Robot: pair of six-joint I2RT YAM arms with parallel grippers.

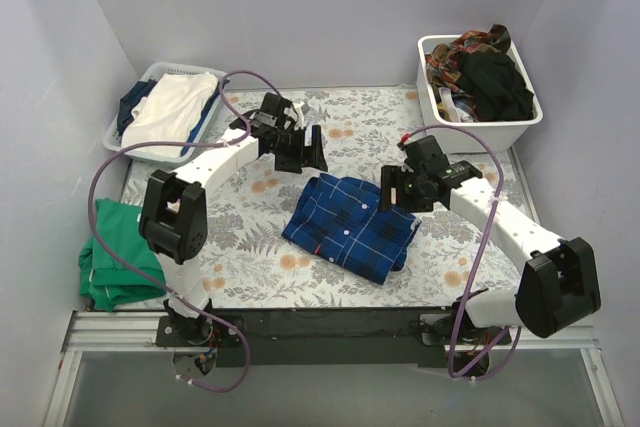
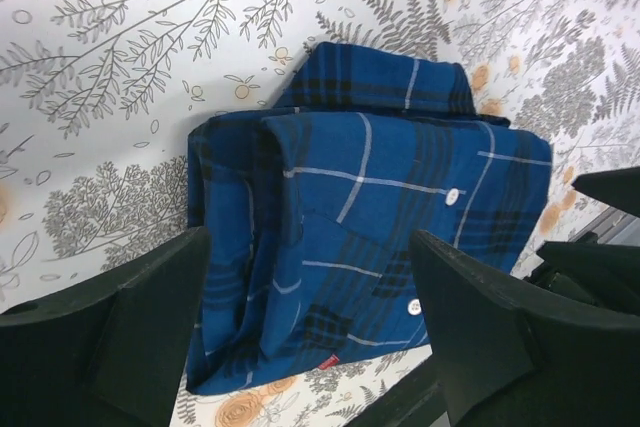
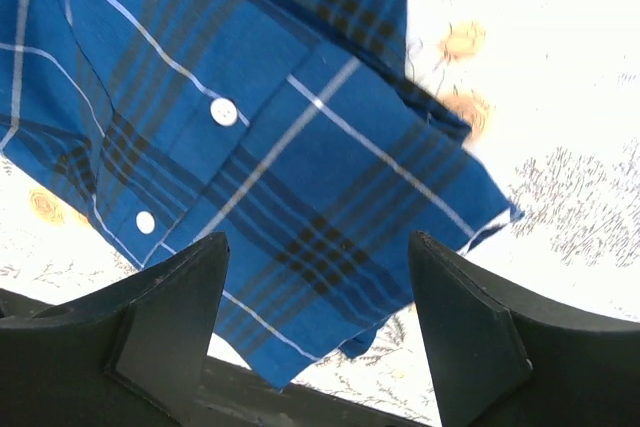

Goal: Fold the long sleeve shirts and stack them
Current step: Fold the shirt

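Blue plaid shirt (image 1: pixel 350 225) lies folded into a neat packet mid-bench (image 1: pixel 250 247), compact enough to stack. Left end effector (image 1: pixel 303 155) and right end effector (image 1: pixel 397 192) hover at opposite edges, both spread wide, gripping nothing. The fold looks done; stacking comes next.

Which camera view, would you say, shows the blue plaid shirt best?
The left wrist view: the blue plaid shirt appears large and nearly whole, two buttons clear. Top external shows it whole but small; right wrist shows only one part.
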